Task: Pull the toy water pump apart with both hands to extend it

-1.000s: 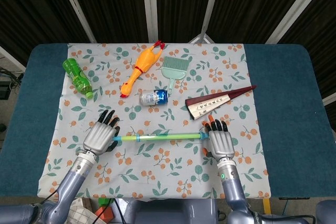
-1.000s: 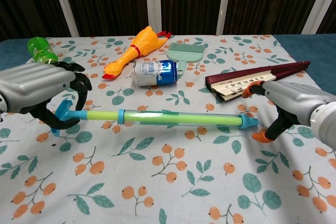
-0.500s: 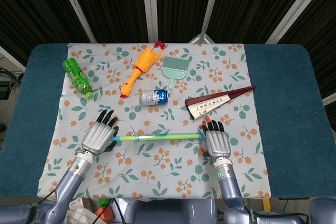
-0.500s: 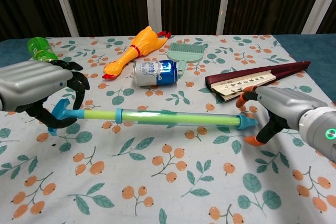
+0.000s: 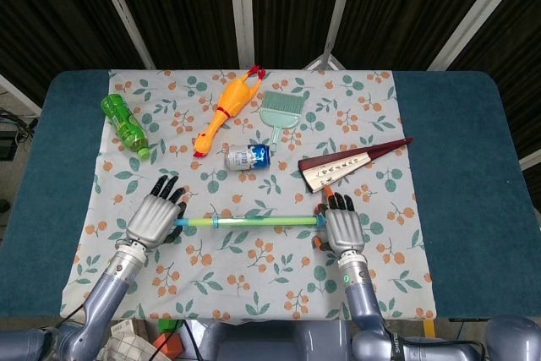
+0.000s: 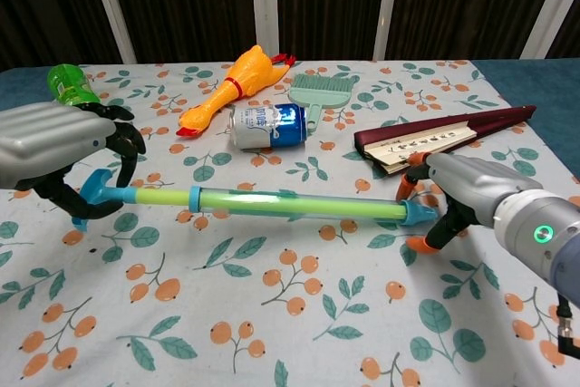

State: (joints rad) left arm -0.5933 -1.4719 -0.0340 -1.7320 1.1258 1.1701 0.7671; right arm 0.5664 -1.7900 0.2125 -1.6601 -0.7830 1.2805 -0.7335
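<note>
Left hand [image 6: 59, 147] curled around the blue T-handle of the toy water pump [image 6: 272, 202]; grasp looks firm. Pump lying crosswise near the front of the floral cloth [image 5: 254, 272], green tube between the two hands, rod partly drawn out by the look of it. Soda can [image 6: 265, 125] and rubber chicken [image 6: 231, 85] just behind, well apart from the pump. Right hand [image 6: 462, 189] closed on the blue nozzle end, orange fingertips [image 6: 419, 244] below it. For the pull: keep both grasps tight, draw straight along the tube axis, hold it level, avoid twisting. Risk judged: nozzle taper slipping from right hand; folded fan [image 6: 444, 139] close behind it.
</note>
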